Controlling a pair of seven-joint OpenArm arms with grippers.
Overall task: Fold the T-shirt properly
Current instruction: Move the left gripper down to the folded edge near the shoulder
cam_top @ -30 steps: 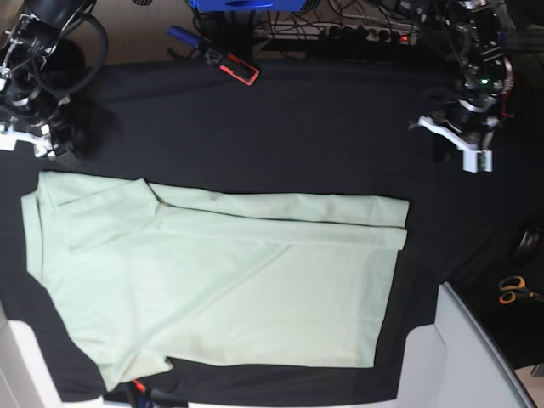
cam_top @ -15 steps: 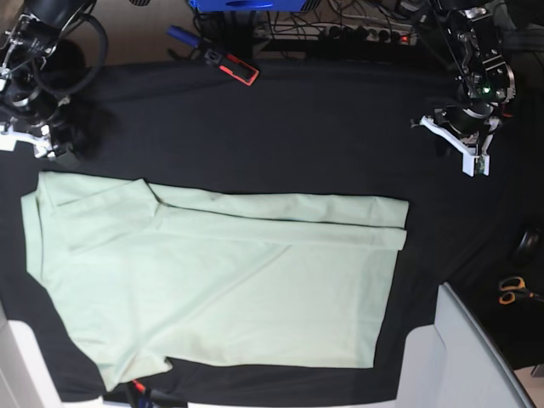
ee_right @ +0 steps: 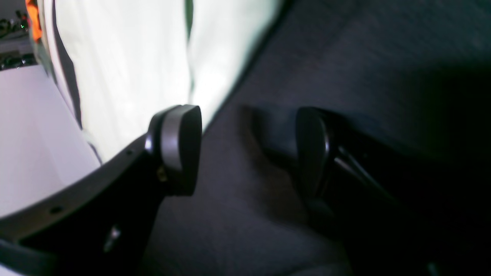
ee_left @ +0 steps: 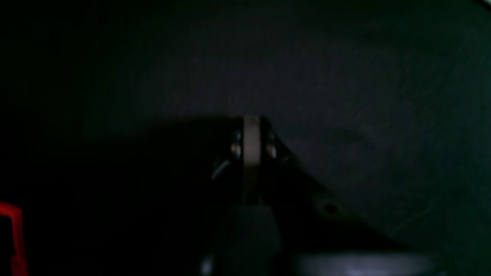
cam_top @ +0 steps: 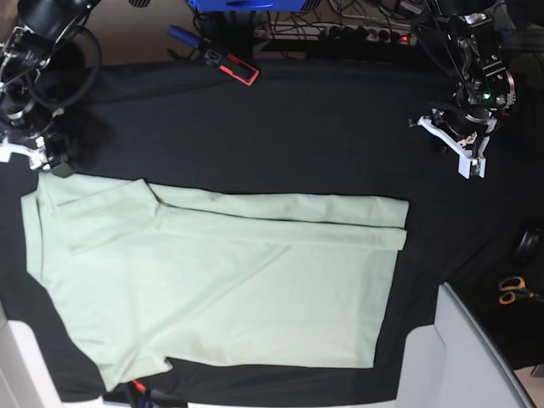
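Change over the last second, base view: the left claw (cam_top: 466,153) has barely moved near the far right corner of the surface (cam_top: 323,127) and has not lifted; a second ago it also hung over the black cover. The right claw (cam_top: 34,157) has crept slightly toward the T-shirt's upper-left corner. The T-shirt (cam_top: 221,280) itself has not shifted; outline and creases match the earlier frames.

State of the cloth: pale mint T-shirt lying flat on the black cloth cover, one long strip along the far edge already folded over, sleeve at the left folded in. Judgement: one lengthwise fold is in place, further folds not yet made; the left arm is almost still, its claw closed and empty.

Left claw: in its wrist view the fingers (ee_left: 251,153) stand almost together, nothing between them, only dark cover below. It is well apart from the T-shirt, beyond the right hem.

Right claw (ee_right: 245,149): jaws wide, empty, hovering over black cover just beside the T-shirt's edge (ee_right: 215,57); the left pad (ee_right: 178,147) sits nearest the pale cloth, not touching as far as I can tell.
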